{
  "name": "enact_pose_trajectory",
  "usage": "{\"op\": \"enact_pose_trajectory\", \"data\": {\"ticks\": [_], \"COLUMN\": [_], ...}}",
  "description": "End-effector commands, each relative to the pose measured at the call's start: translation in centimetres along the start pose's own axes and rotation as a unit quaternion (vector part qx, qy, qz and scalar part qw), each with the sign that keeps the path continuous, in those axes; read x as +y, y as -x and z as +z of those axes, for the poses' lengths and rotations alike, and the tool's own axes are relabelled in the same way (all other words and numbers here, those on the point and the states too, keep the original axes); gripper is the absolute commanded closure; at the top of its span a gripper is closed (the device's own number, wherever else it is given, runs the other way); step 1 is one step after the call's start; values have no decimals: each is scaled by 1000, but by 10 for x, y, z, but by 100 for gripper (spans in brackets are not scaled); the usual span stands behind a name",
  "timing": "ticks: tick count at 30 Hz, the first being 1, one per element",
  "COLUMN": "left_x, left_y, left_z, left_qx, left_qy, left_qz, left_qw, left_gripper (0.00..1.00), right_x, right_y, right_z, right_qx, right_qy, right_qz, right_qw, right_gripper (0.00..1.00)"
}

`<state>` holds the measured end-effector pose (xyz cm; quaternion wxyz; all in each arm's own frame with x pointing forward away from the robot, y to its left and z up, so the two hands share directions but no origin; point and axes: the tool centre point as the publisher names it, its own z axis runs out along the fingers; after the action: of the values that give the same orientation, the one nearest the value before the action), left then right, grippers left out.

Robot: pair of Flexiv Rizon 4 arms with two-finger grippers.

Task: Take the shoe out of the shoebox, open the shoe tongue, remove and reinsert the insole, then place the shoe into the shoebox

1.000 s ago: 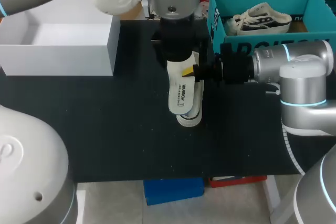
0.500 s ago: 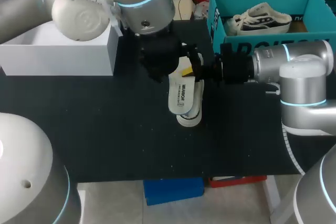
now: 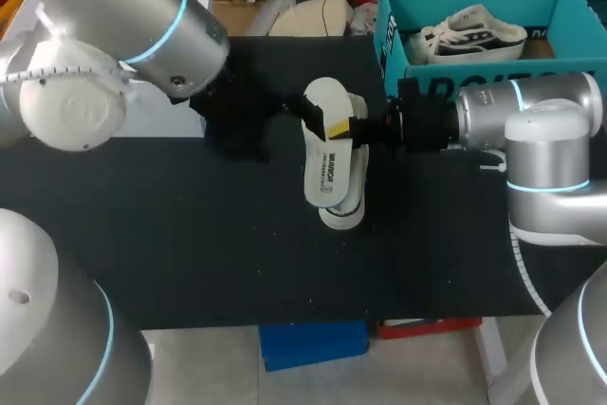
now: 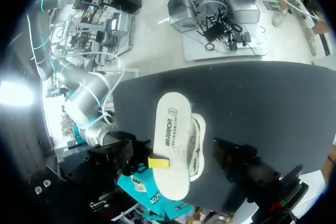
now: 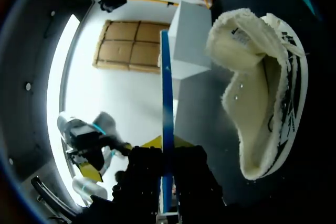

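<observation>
While the shoe (image 3: 343, 208) lies mid-table, right gripper (image 3: 343, 128) pinches the insole (image 3: 327, 163).
Insole lies lengthwise over shoe, sticking past it toward the far edge. Right arm comes in level, just in front of teal shoebox (image 3: 391, 49). Left gripper (image 3: 266, 113) hangs beside shoe, apart, open. Shoe sits well apart from black table's (image 3: 190, 253) near edge.
</observation>
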<state>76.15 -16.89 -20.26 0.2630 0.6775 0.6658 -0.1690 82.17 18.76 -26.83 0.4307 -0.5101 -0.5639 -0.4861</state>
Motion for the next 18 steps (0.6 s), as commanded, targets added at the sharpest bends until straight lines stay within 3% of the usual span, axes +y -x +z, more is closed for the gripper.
{"op": "enact_pose_trajectory", "data": {"ticks": [1, 10, 14, 18], "left_x": [-5, -5, -10, -8], "left_y": [-12, -12, -18, -29], "left_z": [-2, -2, 5, 10], "left_qx": [-149, -149, -271, -327], "left_qy": [12, 12, 5, 16], "left_qz": [2, 2, -38, -55], "left_qw": [989, 989, 962, 943], "left_gripper": [0, 0, 0, 0], "right_x": [0, 0, 0, 0], "right_y": [0, 0, 0, 0], "right_z": [1, 1, 1, 1], "right_qx": [0, 0, 0, 0], "right_qy": [2, 2, 2, 2], "right_qz": [0, 0, 0, 0], "right_qw": [1000, 1000, 1000, 1000], "right_gripper": [100, 100, 100, 100]}}
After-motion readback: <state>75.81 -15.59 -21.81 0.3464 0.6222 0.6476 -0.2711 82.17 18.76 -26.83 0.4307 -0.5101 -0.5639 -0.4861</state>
